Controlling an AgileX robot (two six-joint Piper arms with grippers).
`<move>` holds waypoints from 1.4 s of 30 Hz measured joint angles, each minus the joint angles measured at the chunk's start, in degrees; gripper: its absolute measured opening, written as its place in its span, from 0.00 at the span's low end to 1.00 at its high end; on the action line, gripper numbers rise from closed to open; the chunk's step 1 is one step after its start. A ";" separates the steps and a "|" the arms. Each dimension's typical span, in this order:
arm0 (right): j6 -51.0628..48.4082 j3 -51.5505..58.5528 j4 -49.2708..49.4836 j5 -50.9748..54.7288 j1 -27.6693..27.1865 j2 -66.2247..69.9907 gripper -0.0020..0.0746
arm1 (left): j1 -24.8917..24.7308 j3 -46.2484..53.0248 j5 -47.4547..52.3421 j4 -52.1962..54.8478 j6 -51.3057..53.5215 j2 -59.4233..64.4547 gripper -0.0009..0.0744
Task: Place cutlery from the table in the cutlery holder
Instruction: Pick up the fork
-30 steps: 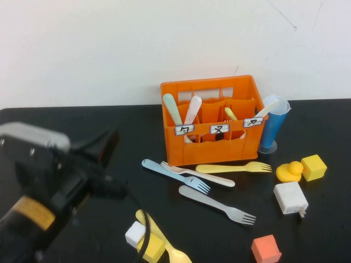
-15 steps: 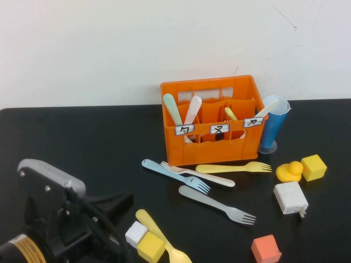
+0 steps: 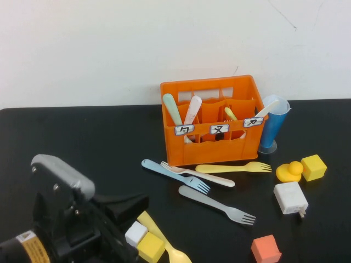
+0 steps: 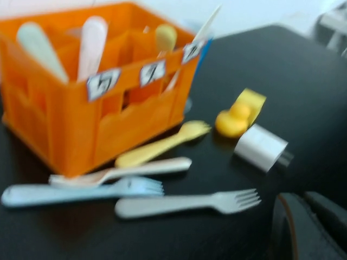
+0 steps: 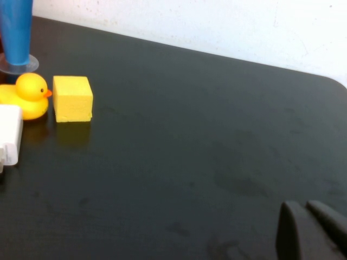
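The orange cutlery holder (image 3: 211, 145) stands at the back of the black table (image 3: 82, 142). A pale green spoon (image 3: 171, 109), a pale pink spoon (image 3: 192, 111) and a yellow piece stand in it. In front of it lie a blue fork (image 3: 174, 175), a whitish fork (image 3: 204, 175), a yellow fork (image 3: 233, 167) and a grey fork (image 3: 216, 204); a yellow spoon (image 3: 167, 246) lies nearer. My left gripper (image 3: 140, 201) is shut and empty, well above the table at the front left, pointing toward the grey fork (image 4: 184, 203). My right gripper (image 5: 305, 207) is shut and empty over bare table, seen only in its wrist view.
A tall blue cup (image 3: 271, 123) stands right of the holder. A yellow duck (image 3: 289, 171), a yellow cube (image 3: 313, 166), a white charger (image 3: 290, 198) and an orange cube (image 3: 266, 249) lie at the right. A white cube (image 3: 135, 234) and a yellow cube (image 3: 151, 247) sit just below my left gripper in the high view.
My left arm dropped from the mid left to the front left, then edged right toward the cubes. Its gripper stayed shut. The cutlery has not moved.
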 joint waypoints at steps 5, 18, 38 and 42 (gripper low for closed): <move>0.00 0.00 0.00 0.00 0.00 0.00 0.02 | 0.00 -5.77 6.44 24.66 -24.72 0.55 0.01; 0.00 0.00 0.00 0.00 0.00 0.00 0.02 | 0.00 -24.55 -1.43 56.80 -53.61 16.71 0.01; 0.00 0.00 0.00 0.10 0.00 0.00 0.02 | -10.38 -31.75 49.34 -45.51 83.64 24.04 0.01; 0.00 0.00 0.00 0.10 0.00 0.00 0.02 | -10.76 -37.17 57.69 -50.87 91.79 27.88 0.01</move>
